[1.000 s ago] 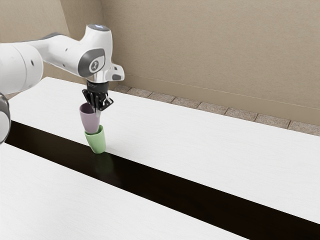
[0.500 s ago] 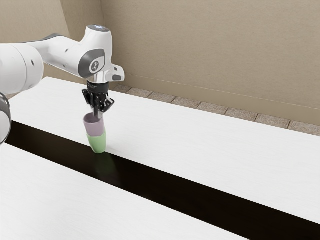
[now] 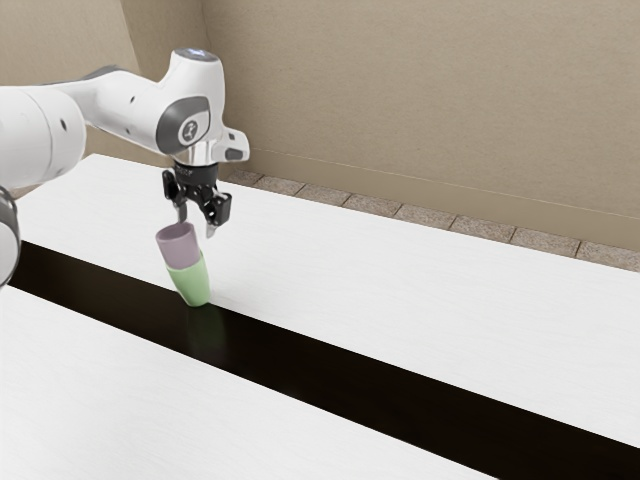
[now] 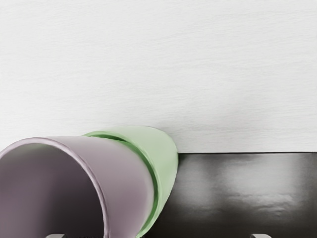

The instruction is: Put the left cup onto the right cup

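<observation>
A pale purple cup [image 3: 177, 244] sits nested inside a green cup [image 3: 190, 279], which stands on the black stripe [image 3: 330, 375] of the table. The purple cup leans a little toward the exterior view's left. My gripper [image 3: 196, 218] hangs just above the purple cup's rim, open, with both fingers clear of it. In the wrist view the purple cup [image 4: 69, 188] lies close under my hand, its open mouth facing the camera, with the green cup [image 4: 158, 158] wrapped around its lower part.
The white table [image 3: 400, 270] runs wide toward the exterior view's right, crossed by the black stripe. A beige wall [image 3: 420, 90] with a tiled floor strip [image 3: 480, 228] lies behind the table.
The purple cup has dropped into the green cup. My fingers have let go of it and opened, and my hand has risen slightly above the rim.
</observation>
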Motion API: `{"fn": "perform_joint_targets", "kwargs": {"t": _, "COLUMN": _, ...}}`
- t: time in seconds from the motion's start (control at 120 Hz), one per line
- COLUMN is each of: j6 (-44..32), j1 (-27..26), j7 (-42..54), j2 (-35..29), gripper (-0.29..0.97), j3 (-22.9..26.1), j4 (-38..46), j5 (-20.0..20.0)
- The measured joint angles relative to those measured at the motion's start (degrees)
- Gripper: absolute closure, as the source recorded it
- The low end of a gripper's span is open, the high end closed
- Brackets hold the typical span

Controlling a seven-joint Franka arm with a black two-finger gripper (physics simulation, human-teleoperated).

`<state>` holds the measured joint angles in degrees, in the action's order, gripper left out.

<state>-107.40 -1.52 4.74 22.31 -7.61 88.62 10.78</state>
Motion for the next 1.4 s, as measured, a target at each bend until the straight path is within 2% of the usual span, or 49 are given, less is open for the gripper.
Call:
{"fn": "perform_joint_targets", "kwargs": {"t": 0.6, "j6": 2.07, "j1": -0.11, "j7": 0.09, "j2": -4.6, "gripper": 0.03, "j3": 1.97, "j4": 0.45, "j5": -0.21}}
{"fn": "perform_joint_targets", "kwargs": {"t": 0.9, "j6": 5.19, "j1": -1.01, "j7": 0.07, "j2": -9.14, "gripper": 0.01, "j3": 2.39, "j4": 1.49, "j5": -3.1}}
{"fn": "perform_joint_targets", "kwargs": {"t": 1.092, "j6": 7.17, "j1": -0.43, "j7": 0.07, "j2": -13.8, "gripper": 0.0, "j3": 4.66, "j4": 4.2, "j5": -4.2}}
{"fn": "perform_joint_targets", "kwargs": {"t": 1.4, "j6": 9.62, "j1": 0.04, "j7": -0.01, "j2": -17.4, "gripper": 0.0, "j3": 5.53, "j4": 6.02, "j5": -6.91}}
